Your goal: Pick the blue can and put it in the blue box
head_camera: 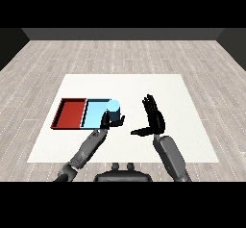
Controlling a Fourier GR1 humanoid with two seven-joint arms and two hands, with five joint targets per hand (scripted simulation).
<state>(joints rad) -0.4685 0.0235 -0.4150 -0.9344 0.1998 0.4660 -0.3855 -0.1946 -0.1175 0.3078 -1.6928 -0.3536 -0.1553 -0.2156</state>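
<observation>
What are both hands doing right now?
Left hand: curled round the light blue cylindrical can.
Right hand: open, fingers straight, holding nothing.

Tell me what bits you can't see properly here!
- Light blue cylindrical can, head view: its lower part is hidden by the black left hand curled round it.
- Light blue flat tray, head view: its right edge is covered by the can and hand, so whether the can rests inside cannot be told.
- Both grey forearms: cut off by the bottom edge.
</observation>
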